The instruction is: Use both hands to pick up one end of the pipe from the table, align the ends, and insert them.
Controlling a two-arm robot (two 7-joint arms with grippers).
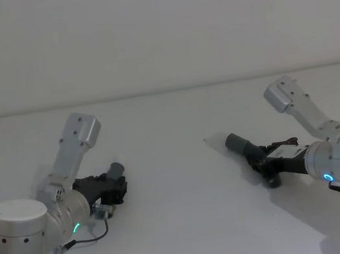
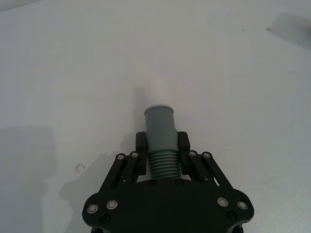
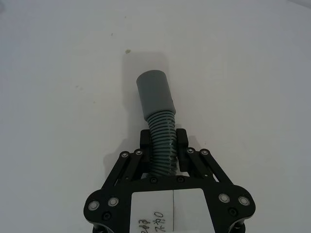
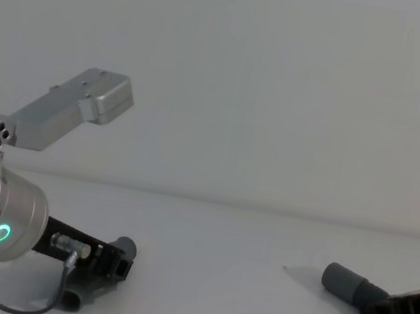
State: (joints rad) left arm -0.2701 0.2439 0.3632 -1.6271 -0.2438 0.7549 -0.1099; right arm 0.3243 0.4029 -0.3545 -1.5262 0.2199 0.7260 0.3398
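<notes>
While L hand (image 2: pixel 162 144) clamps white-tipped pipe (image 2: pixel 160 124), R hand (image 3: pixel 163 141) clamps plain-cuffed pipe (image 3: pixel 155 94).

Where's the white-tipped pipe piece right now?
The white-tipped piece is clamped in the left gripper, at the left side of the table, far from the plain piece in the right gripper.
</notes>
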